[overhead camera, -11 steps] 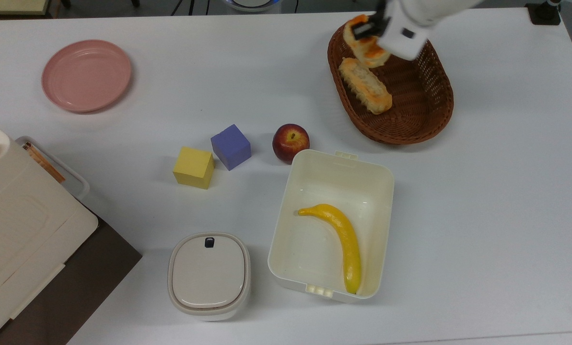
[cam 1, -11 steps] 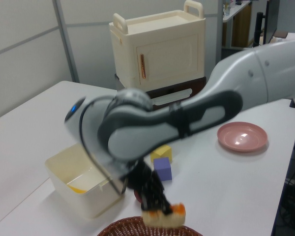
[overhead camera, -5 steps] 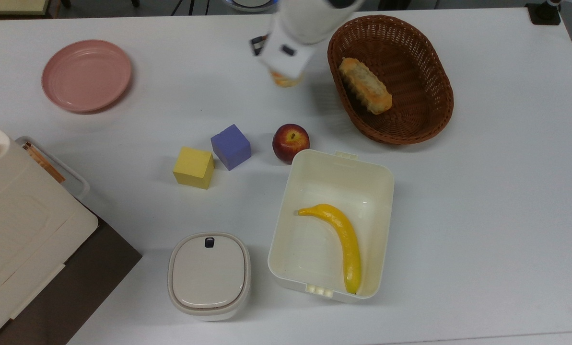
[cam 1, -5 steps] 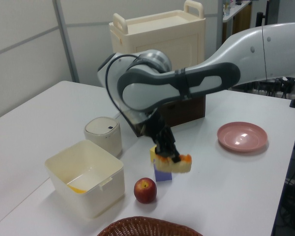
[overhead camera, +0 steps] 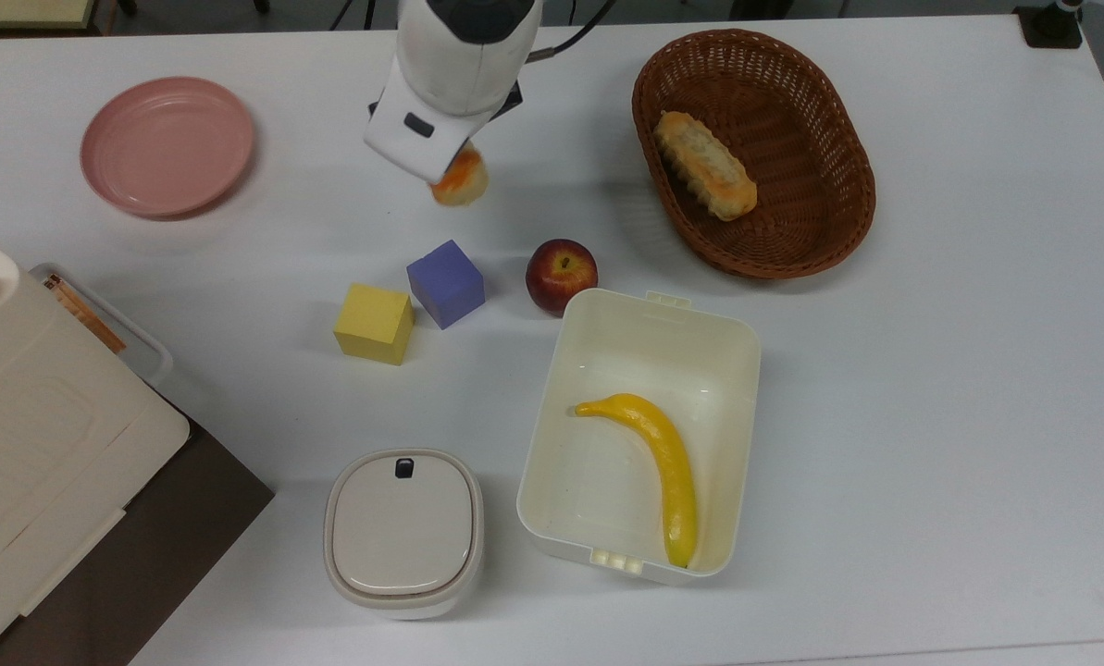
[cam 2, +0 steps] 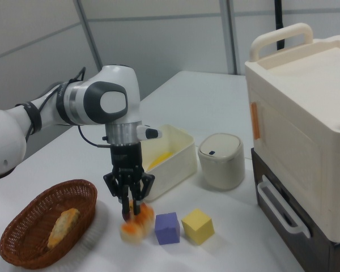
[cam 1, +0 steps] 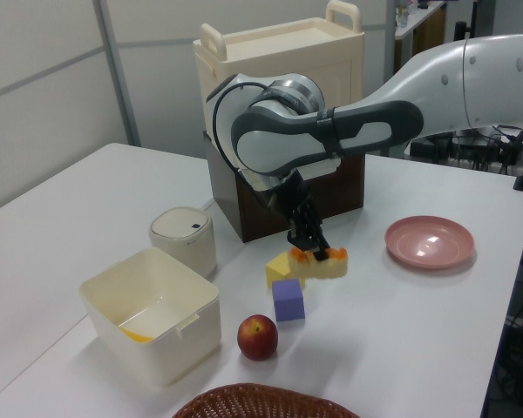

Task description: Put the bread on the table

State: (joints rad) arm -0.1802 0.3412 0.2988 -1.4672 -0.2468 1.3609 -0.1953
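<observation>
The bread (overhead camera: 460,181) is a short roll with an orange glazed top. It hangs in my gripper (cam 2: 131,214), which holds it from above but is starting to open. In the top view it sits over the white table (overhead camera: 931,370), between the pink plate and the basket and above the purple cube (overhead camera: 445,283). The left view shows the bread (cam 1: 323,264) under the gripper (cam 1: 309,252), in front of the yellow cube. In the right view the bread (cam 2: 137,225) appears beside the purple cube (cam 2: 168,228); it does not touch the table.
A brown wicker basket (overhead camera: 792,250) holds a longer tan loaf (overhead camera: 704,178). An apple (overhead camera: 561,275), a yellow cube (overhead camera: 374,323), a pink plate (overhead camera: 167,145), a cream box (overhead camera: 639,310) with a banana (overhead camera: 663,462), a lidded white pot (overhead camera: 403,532) and a cabinet (overhead camera: 33,416) also stand here.
The arm carried the bread out of the basket, swung to the top view's left past the apple, and now holds it over the table near the purple cube.
</observation>
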